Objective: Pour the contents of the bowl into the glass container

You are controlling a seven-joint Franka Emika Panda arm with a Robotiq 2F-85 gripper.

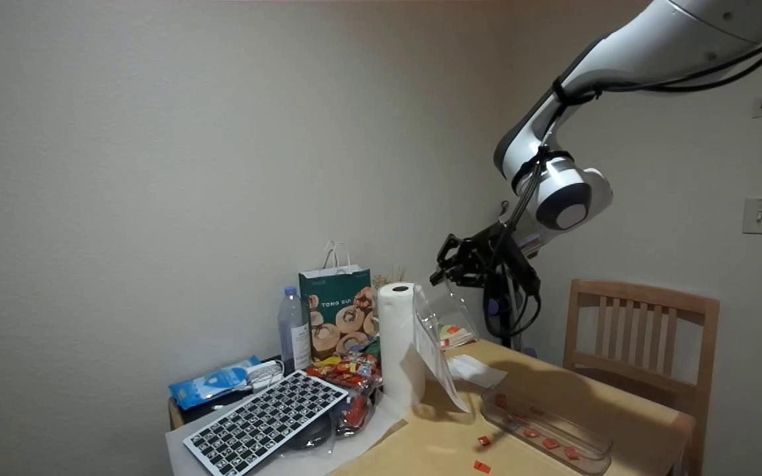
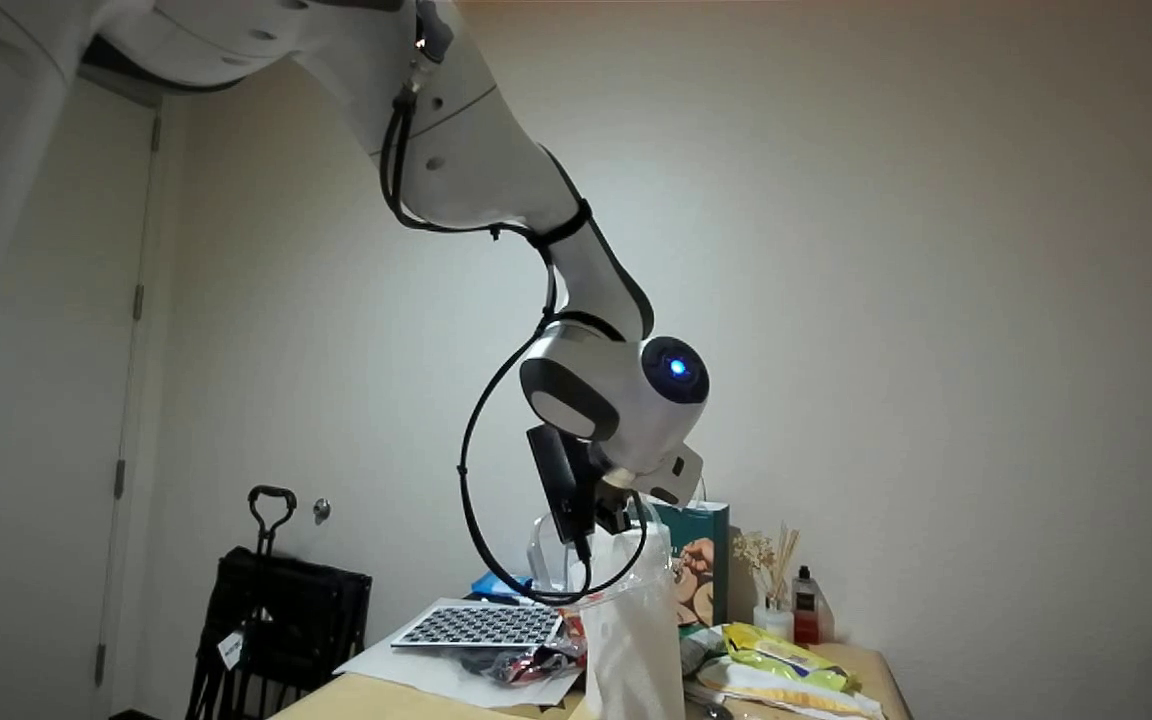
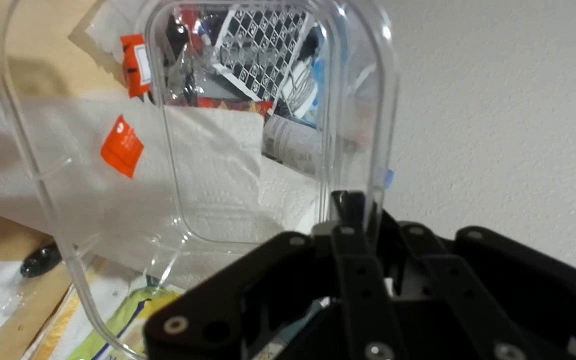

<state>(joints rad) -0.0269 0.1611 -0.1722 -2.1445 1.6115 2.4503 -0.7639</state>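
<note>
Wrist view: gripper (image 3: 364,215) clamped on a clear bowl (image 3: 203,175) by its four-o'clock wall, holding it aloft — likely light, slick, springy plastic; a mid-wall grip should twist less.

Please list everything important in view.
bowl: 1, clear, above table
container: 1, clear, on table
packets: several, reddish, in bowl, container, on table
roll: 1, white paper, on table
bag: 1, green, behind roll
bottle: 1, clear, beside bag
packages: several, red, near bag
board: 1, black-white, near bottle
soft pack: 1, blue, behind board
vase: 1, white, behind roll
pouch: 1, yellow, near vase
small bottle: 1, red, beside vase
chair: 1, brown, by table
cart: 1, black, by wall
arm: 1, white, over table
pincer: 1, black, gripping bowl
</note>
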